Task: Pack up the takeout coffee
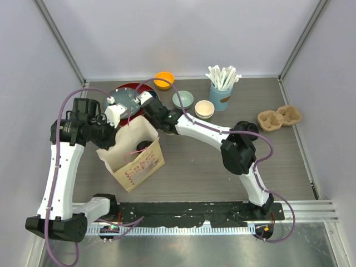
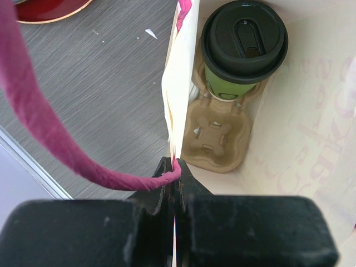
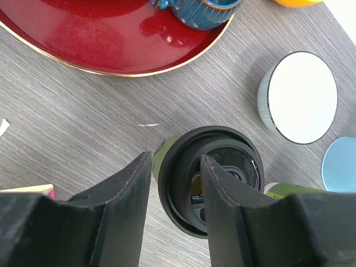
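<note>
My left pincer (image 2: 175, 179) is clamped tight on the bag's (image 2: 181, 83) wall, right by its pink handle (image 2: 33, 117). Inside the bag, one cup (image 2: 243, 41) stands lidded in a carrier (image 2: 214, 139). My right pincer (image 3: 176, 162) is narrow, its fingers astride the rim of the second cup (image 3: 225, 167), on the table (image 3: 83, 117) beside the red tray (image 3: 111, 44). I cannot tell whether it grips.
</note>
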You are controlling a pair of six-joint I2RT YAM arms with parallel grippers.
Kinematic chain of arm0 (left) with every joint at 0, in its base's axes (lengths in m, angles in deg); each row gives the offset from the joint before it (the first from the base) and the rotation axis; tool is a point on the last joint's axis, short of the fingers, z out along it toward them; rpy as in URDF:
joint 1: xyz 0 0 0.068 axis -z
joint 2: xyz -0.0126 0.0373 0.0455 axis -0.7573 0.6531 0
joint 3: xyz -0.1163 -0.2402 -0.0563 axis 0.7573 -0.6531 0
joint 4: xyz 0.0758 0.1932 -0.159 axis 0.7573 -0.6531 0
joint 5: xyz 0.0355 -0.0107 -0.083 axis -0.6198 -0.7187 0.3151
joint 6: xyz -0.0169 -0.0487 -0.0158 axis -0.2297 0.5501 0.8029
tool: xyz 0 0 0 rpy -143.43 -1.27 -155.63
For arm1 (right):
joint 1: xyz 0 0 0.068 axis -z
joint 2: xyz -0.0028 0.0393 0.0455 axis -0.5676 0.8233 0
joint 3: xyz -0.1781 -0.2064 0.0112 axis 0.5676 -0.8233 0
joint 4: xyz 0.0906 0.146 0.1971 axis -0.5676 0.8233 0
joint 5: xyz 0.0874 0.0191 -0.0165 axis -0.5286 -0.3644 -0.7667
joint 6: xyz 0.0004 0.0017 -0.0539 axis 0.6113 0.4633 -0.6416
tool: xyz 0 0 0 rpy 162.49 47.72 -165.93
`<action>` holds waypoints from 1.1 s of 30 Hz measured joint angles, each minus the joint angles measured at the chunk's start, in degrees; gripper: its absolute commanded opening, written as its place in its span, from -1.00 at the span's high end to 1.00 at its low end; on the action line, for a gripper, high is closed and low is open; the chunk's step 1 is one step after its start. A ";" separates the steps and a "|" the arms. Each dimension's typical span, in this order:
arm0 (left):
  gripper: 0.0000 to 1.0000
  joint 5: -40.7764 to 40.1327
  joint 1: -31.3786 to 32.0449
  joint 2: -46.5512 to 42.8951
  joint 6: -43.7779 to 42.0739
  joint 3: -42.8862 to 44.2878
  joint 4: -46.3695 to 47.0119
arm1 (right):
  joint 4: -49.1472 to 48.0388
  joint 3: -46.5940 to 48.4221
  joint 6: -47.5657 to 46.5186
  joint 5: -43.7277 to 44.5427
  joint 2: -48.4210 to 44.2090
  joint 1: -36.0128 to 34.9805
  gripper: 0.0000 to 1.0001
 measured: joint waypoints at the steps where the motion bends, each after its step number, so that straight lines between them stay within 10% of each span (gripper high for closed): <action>1: 1.00 0.07 0.00 0.02 0.00 0.00 0.00 | 0.20 0.00 -0.20 0.35 0.00 -0.13 0.07; 18: 1.00 0.22 0.00 0.02 -0.17 0.00 0.00 | 2.69 -1.64 -0.79 5.25 -1.95 -0.52 -0.14; 33: 1.00 0.22 0.00 0.02 -0.20 0.00 0.00 | 3.23 -4.98 -0.44 3.61 -4.11 -0.26 0.11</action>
